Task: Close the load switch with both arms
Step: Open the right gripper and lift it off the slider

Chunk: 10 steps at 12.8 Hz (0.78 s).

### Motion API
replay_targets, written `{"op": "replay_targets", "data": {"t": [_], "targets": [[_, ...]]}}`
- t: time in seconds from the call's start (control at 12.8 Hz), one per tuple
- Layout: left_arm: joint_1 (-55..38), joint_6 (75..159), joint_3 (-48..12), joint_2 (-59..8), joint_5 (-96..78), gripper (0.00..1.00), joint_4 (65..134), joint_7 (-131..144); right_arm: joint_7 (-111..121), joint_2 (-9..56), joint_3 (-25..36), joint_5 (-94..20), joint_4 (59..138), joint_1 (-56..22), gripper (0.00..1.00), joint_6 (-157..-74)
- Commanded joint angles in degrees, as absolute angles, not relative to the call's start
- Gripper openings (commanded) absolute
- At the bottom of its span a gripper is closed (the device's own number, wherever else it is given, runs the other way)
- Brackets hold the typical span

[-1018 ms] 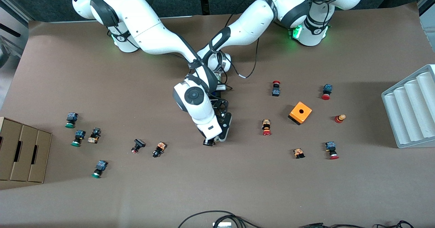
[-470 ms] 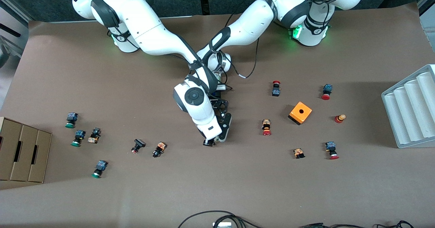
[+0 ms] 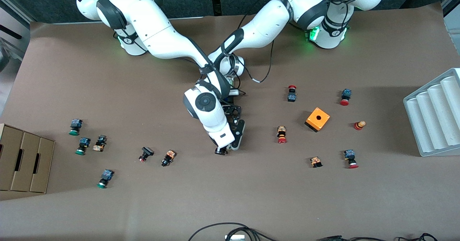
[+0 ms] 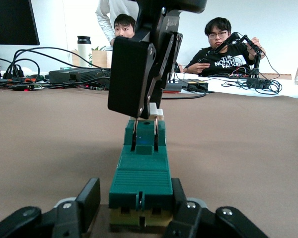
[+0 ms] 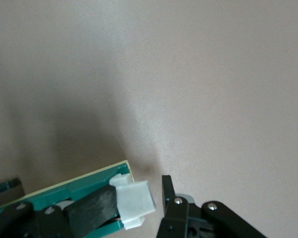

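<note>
The load switch [image 4: 141, 168], a dark-green block on a pale base, lies on the brown table mid-table. My left gripper [image 4: 136, 198] is shut on its end, low at table level; in the front view this gripper [image 3: 233, 110] is mostly under the right arm. My right gripper [image 4: 154, 114] comes down from above onto the switch's other end. It is open, its fingers astride the white handle [image 5: 134, 198]; one finger touches it and the other [image 5: 169, 196] stands a small gap off. In the front view the right gripper [image 3: 221, 149] hides the switch.
An orange cube box [image 3: 317, 119] and several red-capped push buttons [image 3: 281, 134] lie toward the left arm's end. Green-capped buttons [image 3: 82, 146] and cardboard boxes [image 3: 25, 158] are at the right arm's end. A white ribbed tray [image 3: 435, 115] sits at the table's edge.
</note>
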<state>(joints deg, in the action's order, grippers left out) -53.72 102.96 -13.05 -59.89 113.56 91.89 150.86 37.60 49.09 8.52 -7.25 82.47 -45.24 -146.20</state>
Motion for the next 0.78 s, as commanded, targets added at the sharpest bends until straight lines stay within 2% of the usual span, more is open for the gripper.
{"op": "replay_targets", "data": {"t": [0.0,0.08,0.16,0.24,0.71], "targets": [[-54.8,102.3,-12.5,-61.7,114.2,0.64,92.0,152.2,37.8,47.8,8.4,-6.7,81.7,-44.5,0.53,-147.1],[-54.8,102.3,-12.5,-61.7,114.2,0.64,92.0,152.2,37.9,46.6,8.4,-6.8,82.2,-44.5,0.60,-146.3],[-54.8,102.3,-12.5,-61.7,114.2,0.64,92.0,152.2,37.8,45.2,8.3,-6.8,82.2,-44.5,0.83,-144.0],[-54.8,102.3,-12.5,-61.7,114.2,0.64,92.0,152.1,38.1,43.9,8.3,-6.8,82.3,-44.4,1.00,-142.3],[-54.7,102.3,-12.5,-61.7,114.2,0.64,92.1,151.8,37.6,36.5,8.4,-6.8,82.4,-43.7,1.00,-130.8]]}}
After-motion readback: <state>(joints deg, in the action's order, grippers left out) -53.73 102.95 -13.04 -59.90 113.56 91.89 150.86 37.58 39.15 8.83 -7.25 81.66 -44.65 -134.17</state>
